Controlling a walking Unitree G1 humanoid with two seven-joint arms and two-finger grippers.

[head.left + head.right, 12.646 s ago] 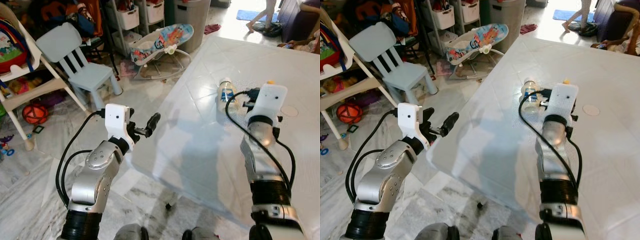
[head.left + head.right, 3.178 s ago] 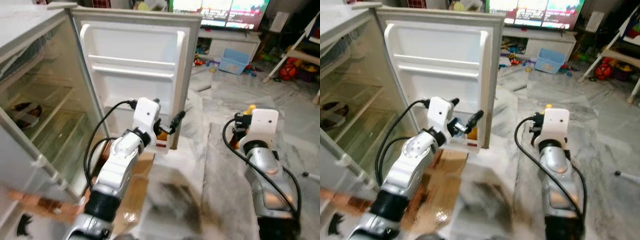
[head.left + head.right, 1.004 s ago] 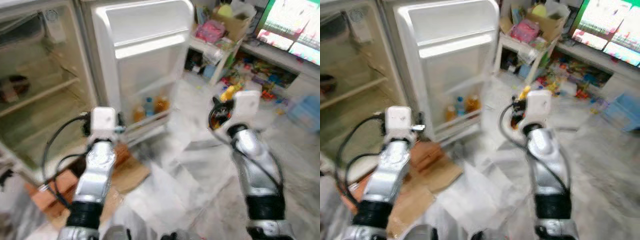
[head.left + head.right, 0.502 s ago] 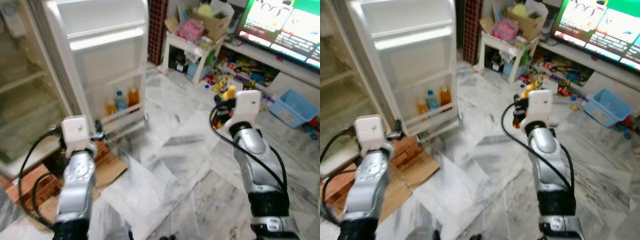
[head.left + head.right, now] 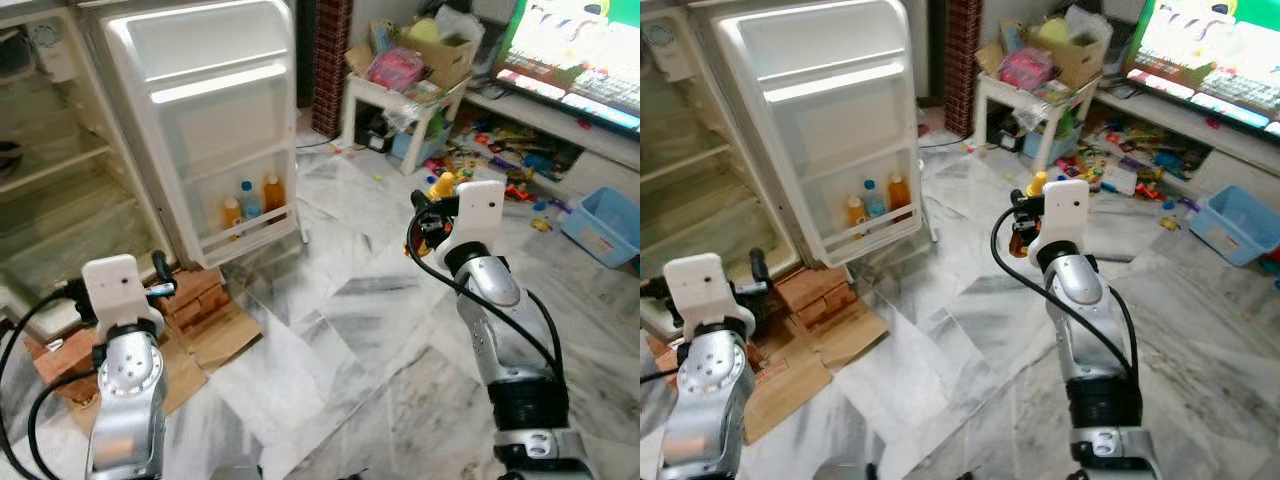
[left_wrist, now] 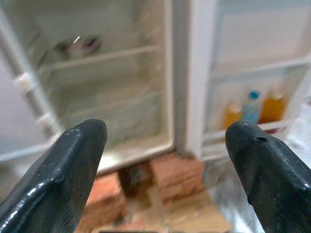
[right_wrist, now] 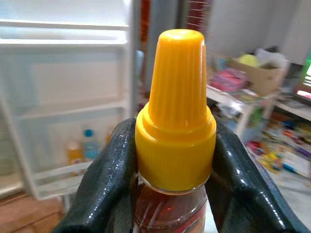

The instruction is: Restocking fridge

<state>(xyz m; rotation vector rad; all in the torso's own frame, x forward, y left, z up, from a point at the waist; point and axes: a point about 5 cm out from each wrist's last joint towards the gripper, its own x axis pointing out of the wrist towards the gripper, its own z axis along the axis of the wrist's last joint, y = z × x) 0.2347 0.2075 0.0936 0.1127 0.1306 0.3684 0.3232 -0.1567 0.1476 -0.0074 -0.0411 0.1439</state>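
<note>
A sauce bottle [image 7: 174,116] with a yellow cone cap and dark red contents is clamped between the black fingers [image 7: 104,184] of my right gripper [image 5: 432,212], held upright at chest height over the marble floor. The open fridge [image 5: 60,170] stands at the left, and its white door [image 5: 205,110] is swung wide. Three drink bottles [image 5: 250,205] stand in the door's lowest shelf. Near the fridge's foot my left gripper [image 5: 164,277] is open and holds nothing. Its wrist view faces the fridge shelves [image 6: 104,56].
Red bricks [image 5: 195,290] and flattened cardboard [image 5: 215,335] lie under the fridge. A small white table [image 5: 400,95] piled with boxes stands behind, with scattered toys, a blue bin [image 5: 603,226] and a lit TV [image 5: 580,40] to the right. Open marble floor [image 5: 330,330] lies between me and the fridge.
The whole view has swung, so the fridge now sits farther left and the toy corner shows more. My right gripper still holds the yellow-capped bottle, and the left gripper stays open.
</note>
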